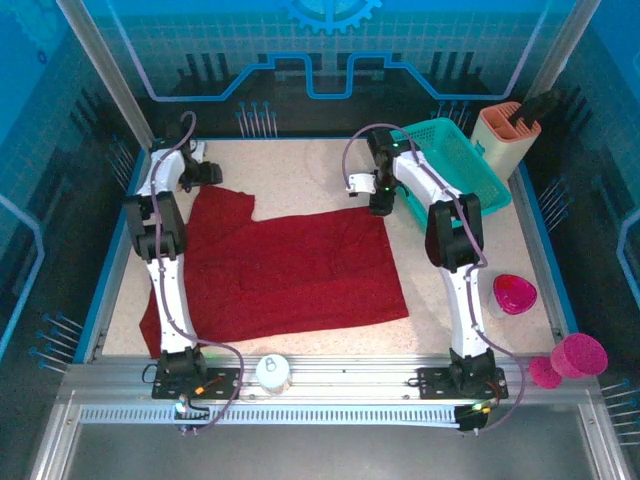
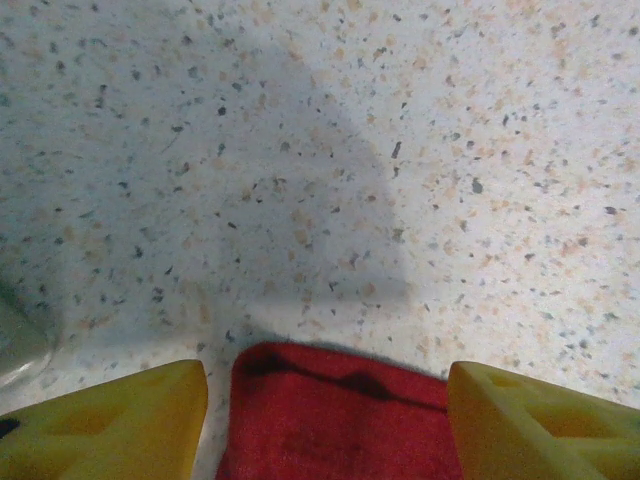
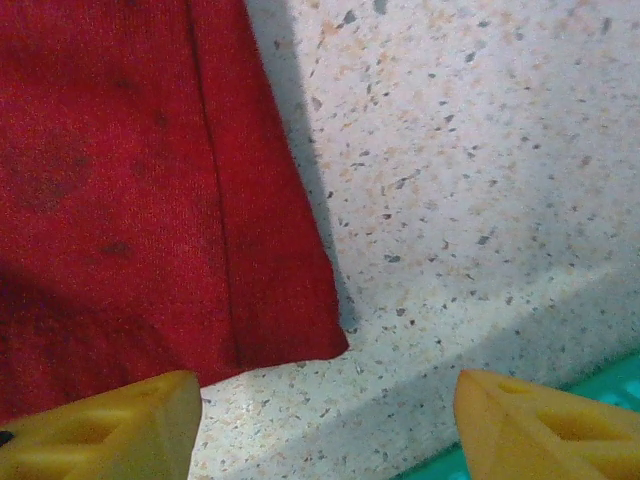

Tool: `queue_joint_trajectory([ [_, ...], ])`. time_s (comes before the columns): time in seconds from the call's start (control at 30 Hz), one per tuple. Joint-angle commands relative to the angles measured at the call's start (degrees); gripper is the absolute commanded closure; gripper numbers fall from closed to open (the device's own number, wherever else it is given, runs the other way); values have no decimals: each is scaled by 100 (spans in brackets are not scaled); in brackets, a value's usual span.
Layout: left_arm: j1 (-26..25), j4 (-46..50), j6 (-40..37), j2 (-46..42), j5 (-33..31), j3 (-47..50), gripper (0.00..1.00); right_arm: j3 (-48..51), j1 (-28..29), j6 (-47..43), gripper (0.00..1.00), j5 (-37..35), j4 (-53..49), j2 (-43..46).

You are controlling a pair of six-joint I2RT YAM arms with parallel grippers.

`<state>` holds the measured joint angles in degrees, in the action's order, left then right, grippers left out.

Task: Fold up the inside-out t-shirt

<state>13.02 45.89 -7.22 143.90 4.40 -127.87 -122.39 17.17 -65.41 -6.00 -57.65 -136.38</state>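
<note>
Nearest the arm bases, well behind both sets of fingers, the inside-out t-shirt (image 1: 290, 270) trails a dark red corner toward the near-left rim of the speckled bench (image 1: 300, 180); from there it lies flat and spread, reaching away to the two sets of fingers at its far edge. The left arm's fingers (image 2: 110, 420) stand spread with nothing pinched; a rounded lip of the cloth lies on the bench in the gap between them, with bare bench ahead of their tips. The right arm's fingers (image 3: 110, 425) are likewise spread and hold nothing; the shirt's far-right corner sits just ahead of them, closer to the left finger of the pair, and a stitched seam (image 3: 215, 200) runs along that edge. Ahead and to the right of these fingers is the teal mesh basket (image 1: 455, 170), close by but apart from the cloth.

As a judgement, the shirt is light, limp and thin; it will likely sag, stretch and drag on the bench rather than slide as one piece, and a lone pinch would let the rest twist. The best holds seem to be the two far points beside the fingers; the seamed corner offers a thicker bite; the fingertips would need to press onto the bench to catch the flat layer, and both sides should rise together.
</note>
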Motion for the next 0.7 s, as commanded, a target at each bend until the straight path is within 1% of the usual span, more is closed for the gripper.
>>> queue_joint_trajectory([
  [0.0,52,794,-296,354,295,-373,36,-494,-64,-426,30,-36,-509,-350],
  [0.07,52,864,-402,407,423,-387,39,-626,-64,-472,30,-11,-491,-501],
  [0.17,61,929,-506,446,624,-392,53,-920,-49,-482,31,76,-538,-760],
  [0.23,61,946,-568,440,780,-387,58,-1037,-29,-506,32,141,-601,-914],
  [0.3,69,939,-625,439,924,-396,62,-1050,-14,-547,34,153,-631,-1027],
  [0.37,87,921,-666,441,1014,-403,72,-1059,-19,-569,38,131,-675,-1128],
  [0.4,102,917,-675,441,1035,-412,78,-1059,-29,-570,42,101,-686,-1186],
  [0.47,130,910,-693,421,1070,-422,92,-1067,-28,-561,54,63,-695,-1275],
  [0.5,155,912,-710,390,1100,-427,98,-1076,-28,-561,66,44,-668,-1304],
  [0.53,181,898,-720,331,1147,-418,100,-1106,-28,-567,87,16,-627,-1327],
  [0.57,196,870,-735,259,1198,-403,100,-1169,-15,-601,100,5,-638,-1339],
  [0.67,254,372,-714,-325,1306,76,100,-1195,12,-561,100,81,-362,-1186],
])
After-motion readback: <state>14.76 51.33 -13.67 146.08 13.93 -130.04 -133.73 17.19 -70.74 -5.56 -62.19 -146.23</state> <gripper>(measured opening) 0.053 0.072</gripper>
